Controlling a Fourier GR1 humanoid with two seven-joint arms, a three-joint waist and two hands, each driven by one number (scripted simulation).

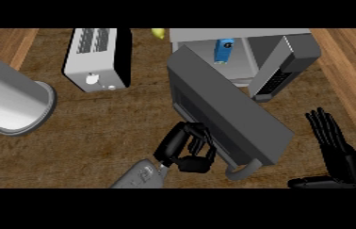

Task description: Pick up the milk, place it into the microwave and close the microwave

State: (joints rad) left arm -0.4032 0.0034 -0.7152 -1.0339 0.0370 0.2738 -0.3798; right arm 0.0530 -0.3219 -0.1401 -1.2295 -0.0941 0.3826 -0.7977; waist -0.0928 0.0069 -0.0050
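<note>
Already the milk (222,50) stands inside the microwave (240,37) at the counter's (104,124) far edge. My left hand (186,148), curled but empty, touches the open door (230,112); closing remains. My right hand (332,143) rests released at the right edge.

Head view, looking steeply down on a wooden counter (104,124). A microwave (243,53) stands at upper centre with a blue milk carton (222,50) upright inside its cavity. The microwave door (226,112) stands open, swung toward the viewer, with a grey handle (243,169) at its near edge. The left robot hand (186,148), fingers curled, lies against the door's outer face. The right robot hand (330,143) rests open at the right edge, fingers up. A toaster (97,58) stands upper left; a grey cylindrical pot (21,105) lies at the left edge.
</note>
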